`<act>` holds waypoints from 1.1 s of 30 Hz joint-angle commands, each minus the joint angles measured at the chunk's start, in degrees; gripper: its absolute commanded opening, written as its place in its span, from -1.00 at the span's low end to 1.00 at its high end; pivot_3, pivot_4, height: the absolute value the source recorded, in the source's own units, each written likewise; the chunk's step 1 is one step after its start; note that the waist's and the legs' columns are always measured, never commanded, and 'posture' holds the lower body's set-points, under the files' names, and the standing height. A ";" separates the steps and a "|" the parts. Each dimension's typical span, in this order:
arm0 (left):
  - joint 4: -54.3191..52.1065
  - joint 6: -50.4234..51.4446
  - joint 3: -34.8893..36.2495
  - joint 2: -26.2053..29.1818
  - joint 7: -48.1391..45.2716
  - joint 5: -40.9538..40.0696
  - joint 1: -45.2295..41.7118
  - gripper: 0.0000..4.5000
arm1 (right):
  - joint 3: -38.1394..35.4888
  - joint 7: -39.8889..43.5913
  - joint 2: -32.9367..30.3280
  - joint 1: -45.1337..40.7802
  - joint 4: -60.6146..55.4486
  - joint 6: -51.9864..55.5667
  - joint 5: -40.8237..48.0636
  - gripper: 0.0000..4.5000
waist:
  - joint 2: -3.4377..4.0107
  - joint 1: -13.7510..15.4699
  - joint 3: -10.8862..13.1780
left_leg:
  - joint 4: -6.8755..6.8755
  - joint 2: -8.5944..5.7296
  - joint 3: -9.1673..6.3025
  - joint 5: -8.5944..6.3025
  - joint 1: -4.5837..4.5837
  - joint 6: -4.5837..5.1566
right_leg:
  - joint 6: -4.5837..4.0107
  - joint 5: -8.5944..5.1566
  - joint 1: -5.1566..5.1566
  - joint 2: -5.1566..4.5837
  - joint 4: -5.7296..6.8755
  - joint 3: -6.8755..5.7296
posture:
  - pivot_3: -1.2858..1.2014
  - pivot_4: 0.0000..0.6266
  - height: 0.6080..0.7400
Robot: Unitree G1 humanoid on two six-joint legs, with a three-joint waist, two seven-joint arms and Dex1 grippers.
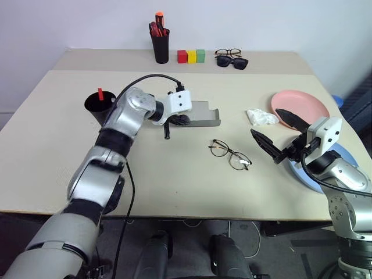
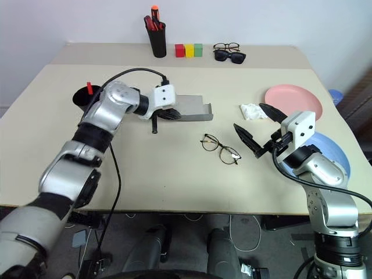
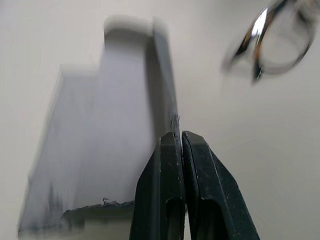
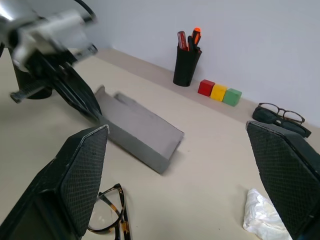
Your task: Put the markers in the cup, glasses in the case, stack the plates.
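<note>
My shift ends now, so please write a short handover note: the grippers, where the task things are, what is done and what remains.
Left gripper: shut, tips at the edge of the grey case; grip unclear.
Right gripper: open, empty, above the table.
Done: red-tipped marker stands in the cup.
Glasses lie on the table, outside the case.
Pink plate and blue plate lie side by side, unstacked.
Left: glasses, plates.

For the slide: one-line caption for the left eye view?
Left hand, shut, at the open flat grey fabric case; tortoiseshell-framed clear-lens glasses lie on the beige table; right hand open.
</note>
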 commanded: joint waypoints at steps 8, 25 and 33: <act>-32.91 17.51 0.72 14.10 -9.61 -9.44 15.55 -0.96 | -1.42 0.25 0.12 0.99 -1.49 -1.00 0.31 1.00 | 0.03 -0.96 -0.02 | 0.01 0.02 -0.02 0.01 0.05 0.00 | -0.22 -0.10 0.03 0.02 0.06 0.00 | 0.03 -0.52 1.00; -44.98 17.89 0.31 26.21 -9.39 -13.54 27.24 -0.96 | -1.69 -0.78 0.59 3.11 -2.74 -1.41 0.29 1.00 | 0.03 -1.09 -0.02 | -0.02 0.06 0.00 0.01 0.10 -0.01 | -0.31 -0.14 0.03 0.02 0.06 0.01 | 0.03 -0.52 1.00; -51.66 17.76 0.31 30.18 -12.61 -17.89 33.81 -0.96 | -2.28 -0.54 0.18 3.57 -3.01 -1.26 0.51 1.00 | 0.04 -0.99 -0.02 | -0.03 0.07 0.01 0.00 0.09 -0.01 | -0.41 -0.20 0.04 0.00 -0.02 0.01 | 0.03 -0.52 1.00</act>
